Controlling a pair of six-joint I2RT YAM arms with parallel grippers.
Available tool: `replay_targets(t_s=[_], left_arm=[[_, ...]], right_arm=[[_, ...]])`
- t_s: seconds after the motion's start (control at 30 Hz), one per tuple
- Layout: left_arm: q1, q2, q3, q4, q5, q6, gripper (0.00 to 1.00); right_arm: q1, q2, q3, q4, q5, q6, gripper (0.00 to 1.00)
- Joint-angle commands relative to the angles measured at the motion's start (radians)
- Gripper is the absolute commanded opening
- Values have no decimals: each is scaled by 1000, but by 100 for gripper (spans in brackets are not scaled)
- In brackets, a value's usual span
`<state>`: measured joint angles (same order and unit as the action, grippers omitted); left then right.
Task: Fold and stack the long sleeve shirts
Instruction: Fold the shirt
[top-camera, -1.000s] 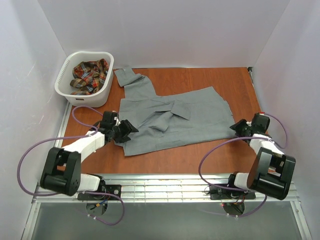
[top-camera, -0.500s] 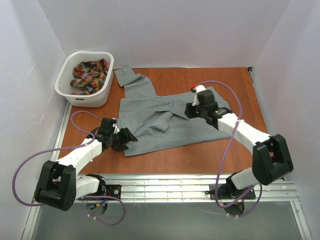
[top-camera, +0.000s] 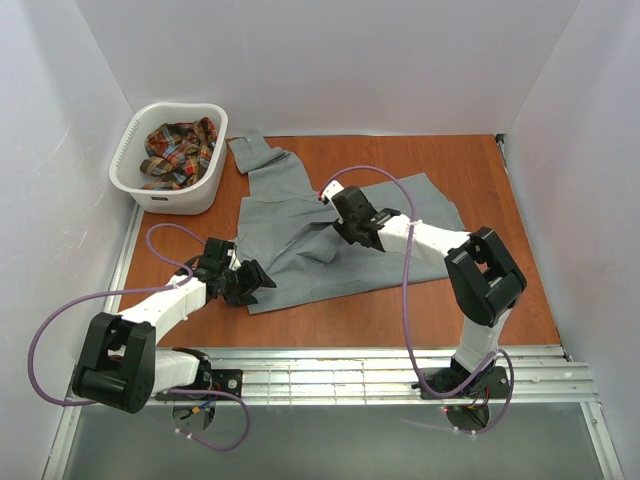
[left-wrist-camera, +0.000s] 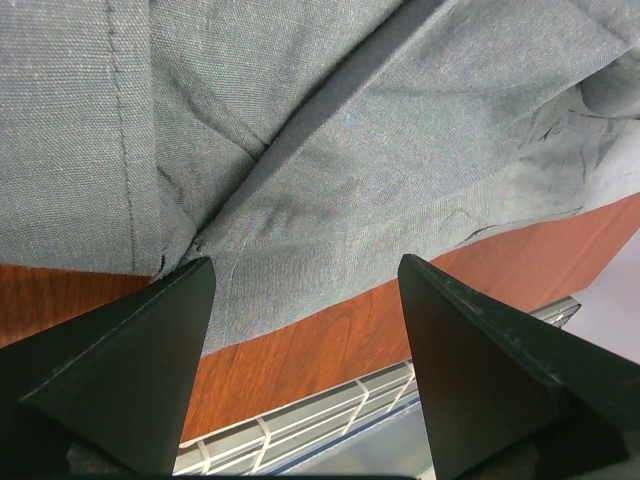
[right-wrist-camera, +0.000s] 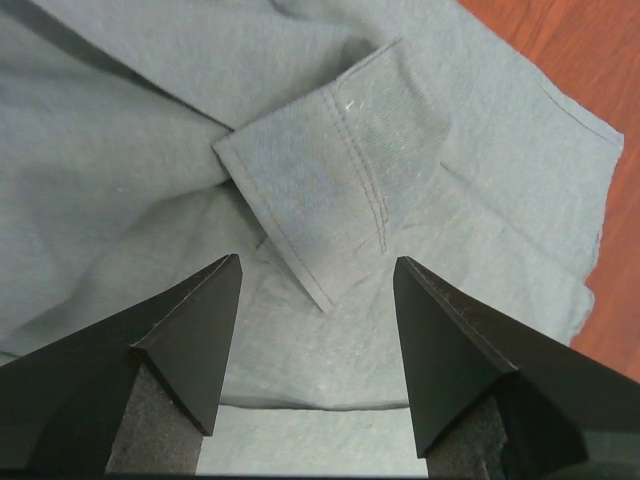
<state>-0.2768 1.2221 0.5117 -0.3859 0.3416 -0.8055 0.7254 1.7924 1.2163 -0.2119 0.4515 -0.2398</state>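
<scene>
Over at the back left, a white laundry basket (top-camera: 176, 197) has the plaid shirt (top-camera: 178, 150) bunched up inside it. Just right of that, the grey shirt (top-camera: 290, 215) is spread out across the middle of the wooden table (top-camera: 480, 200), with one sleeve (top-camera: 262, 158) poking up toward the basket. The left gripper (left-wrist-camera: 305, 268) sits low at the shirt's near left corner, fingers spread wide with nothing between them, just cloth and table underneath. Further right, the right gripper (right-wrist-camera: 318, 265) hangs over the shirt's middle, right above a folded-over sleeve cuff (right-wrist-camera: 330, 180), jaws apart too and not holding anything.
</scene>
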Motion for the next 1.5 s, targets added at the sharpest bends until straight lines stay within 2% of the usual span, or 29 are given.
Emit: replay_targets(t_s=[0.0, 0.23, 0.43, 0.53, 0.63, 0.67, 0.7, 0.93, 1.1, 1.23, 1.3, 1.47], left_arm=[[-2, -7, -27, -22, 5, 19, 71], [-2, -9, -29, -25, 11, 20, 71], [-2, -9, -30, -25, 13, 19, 71], [-2, -19, -35, -25, 13, 17, 71], [-2, -24, -39, -25, 10, 15, 71], [-1, -27, -41, -25, 10, 15, 71], [-2, -29, -42, -25, 10, 14, 71], [-1, -21, -45, -24, -1, 11, 71], [-2, -16, -38, -24, -10, 12, 71], [-1, -18, -38, -18, -18, 5, 70], [-2, -22, -39, -13, -21, 0, 70], [-2, -47, -48, -8, -35, -21, 70]], right_arm=[[20, 45, 22, 15, 110, -104, 59], [25, 114, 11, 68, 153, -153, 58], [26, 166, 19, 137, 216, -226, 51], [25, 191, 25, 166, 248, -262, 42], [23, 200, 31, 193, 268, -292, 19], [25, 196, 35, 203, 274, -302, 4], [22, 194, 54, 201, 279, -314, 1], [22, 119, 204, 330, 305, -507, 1], [23, 1, 267, 339, 196, -596, 1], [37, -186, 171, 338, 107, -561, 1], [39, -269, 102, 339, 67, -489, 1], [39, -543, -205, 333, -25, -330, 4]])
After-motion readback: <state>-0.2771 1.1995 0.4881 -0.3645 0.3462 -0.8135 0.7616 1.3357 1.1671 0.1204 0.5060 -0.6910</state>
